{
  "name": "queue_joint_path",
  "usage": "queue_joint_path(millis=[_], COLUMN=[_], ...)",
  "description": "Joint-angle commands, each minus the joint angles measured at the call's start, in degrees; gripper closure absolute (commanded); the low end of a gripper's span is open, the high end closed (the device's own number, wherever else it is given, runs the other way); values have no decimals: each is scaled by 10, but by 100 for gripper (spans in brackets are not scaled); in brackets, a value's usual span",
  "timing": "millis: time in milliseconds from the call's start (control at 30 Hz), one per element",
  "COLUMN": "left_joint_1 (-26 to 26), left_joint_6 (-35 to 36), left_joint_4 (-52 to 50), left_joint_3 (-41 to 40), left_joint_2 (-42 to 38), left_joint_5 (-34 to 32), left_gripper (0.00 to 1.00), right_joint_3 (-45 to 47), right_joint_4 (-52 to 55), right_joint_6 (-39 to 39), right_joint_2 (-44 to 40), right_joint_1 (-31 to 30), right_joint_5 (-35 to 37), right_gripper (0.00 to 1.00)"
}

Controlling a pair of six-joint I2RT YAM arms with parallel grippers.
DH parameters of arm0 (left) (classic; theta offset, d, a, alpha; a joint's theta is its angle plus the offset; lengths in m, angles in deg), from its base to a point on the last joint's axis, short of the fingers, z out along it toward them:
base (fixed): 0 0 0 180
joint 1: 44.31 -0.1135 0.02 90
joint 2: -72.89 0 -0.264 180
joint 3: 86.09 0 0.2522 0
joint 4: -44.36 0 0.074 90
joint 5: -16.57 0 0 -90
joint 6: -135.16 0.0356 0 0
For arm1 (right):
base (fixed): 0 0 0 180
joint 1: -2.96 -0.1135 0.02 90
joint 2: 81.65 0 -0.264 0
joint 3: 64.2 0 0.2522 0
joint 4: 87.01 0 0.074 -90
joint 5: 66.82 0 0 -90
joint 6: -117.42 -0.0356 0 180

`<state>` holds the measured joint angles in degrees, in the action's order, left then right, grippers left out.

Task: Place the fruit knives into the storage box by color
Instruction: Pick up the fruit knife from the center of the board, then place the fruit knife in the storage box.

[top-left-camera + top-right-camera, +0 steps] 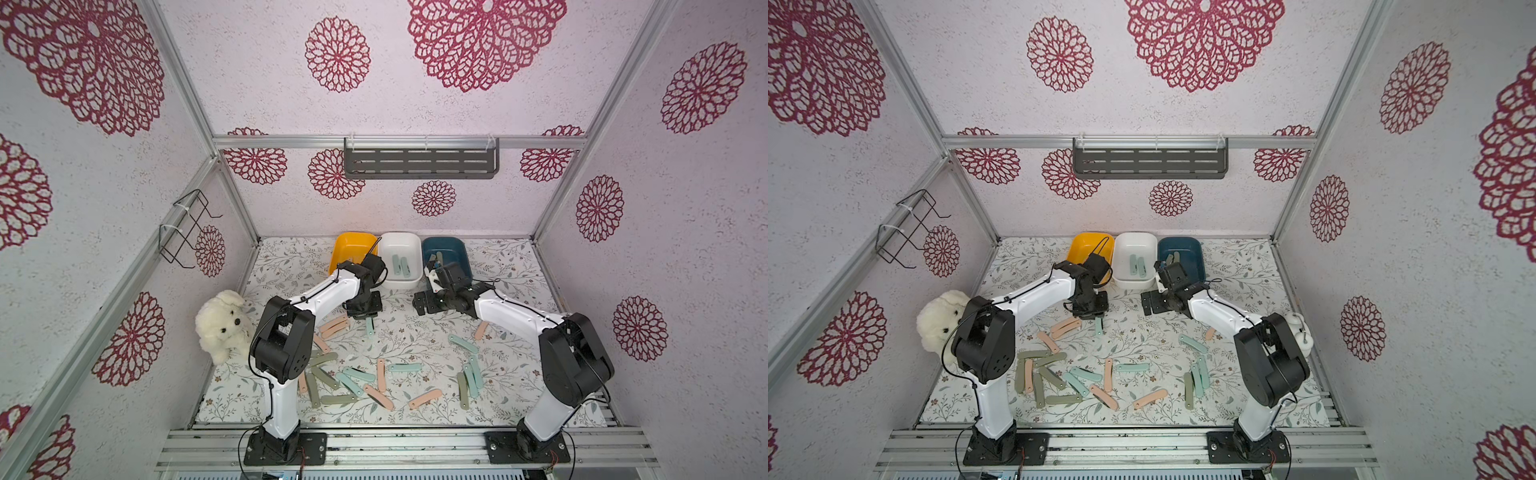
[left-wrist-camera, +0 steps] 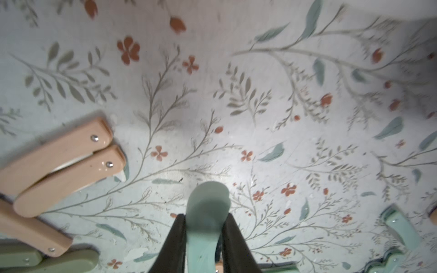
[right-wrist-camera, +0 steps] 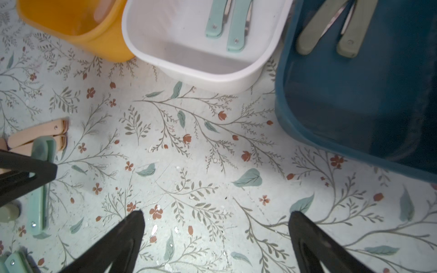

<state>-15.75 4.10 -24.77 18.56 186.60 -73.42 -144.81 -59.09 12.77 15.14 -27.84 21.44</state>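
Ahead of the white bin (image 1: 401, 284), the left gripper (image 2: 206, 218) is clamped on a mint knife (image 2: 208, 201) beside two pink knives (image 2: 59, 160). The right gripper (image 3: 216, 214) hovers over the mat (image 3: 212, 153) by the blue bin (image 3: 280, 106), its jaws wide apart.

Your left gripper (image 1: 1099, 321) pinches a mint-teal fruit knife (image 1: 1099, 329) over the floral mat (image 1: 1142, 332), near two peach-pink knives (image 1: 1065, 327). Two mint-teal knives (image 1: 1137, 266) lie in the white bin (image 1: 1126, 252), between the yellow bin (image 1: 1084, 248) and the blue bin (image 1: 1190, 249).
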Motion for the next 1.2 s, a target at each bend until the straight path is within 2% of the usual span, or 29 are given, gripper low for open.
queue_joint_path(millis=[0, 133, 267, 333, 400, 567, 667, 967, 1167], left_joint_1=[-11, -19, -27, -31, -32, -33, -32, -25, -25], left_joint_6=[23, 48, 78, 89, 103, 127, 128, 132, 149], left_joint_4=[-13, -44, -79, -80, -57, 104, 160, 189, 186], left_joint_3=[64, 203, 390, 486, 549, 539, 538, 544, 554], left_joint_2=[35, 98, 191, 243, 284, 318, 339, 398, 410], left_joint_5=[-31, -58, -79, -80, -75, -61, -57, -47, -48], left_gripper=[89, 89, 90, 90, 90, 89, 90, 88, 80], right_joint_3=[11, 30, 61, 81, 102, 138, 142, 171, 182], right_joint_4=[-38, -52, -60, -64, -71, -83, -86, -105, -103], right_joint_6=[-19, -32, -55, -70, -83, -95, -94, -99, -107], right_joint_2=[-44, -62, -85, -103, -120, -139, -130, -136, -150], right_joint_1=[13, 28, 47, 58, 66, 79, 81, 91, 107], right_joint_5=[18, 9, -2, -10, -17, -39, -54, -44, -27], right_gripper=[1, 1, 1, 1, 1, 1, 1, 1, 1])
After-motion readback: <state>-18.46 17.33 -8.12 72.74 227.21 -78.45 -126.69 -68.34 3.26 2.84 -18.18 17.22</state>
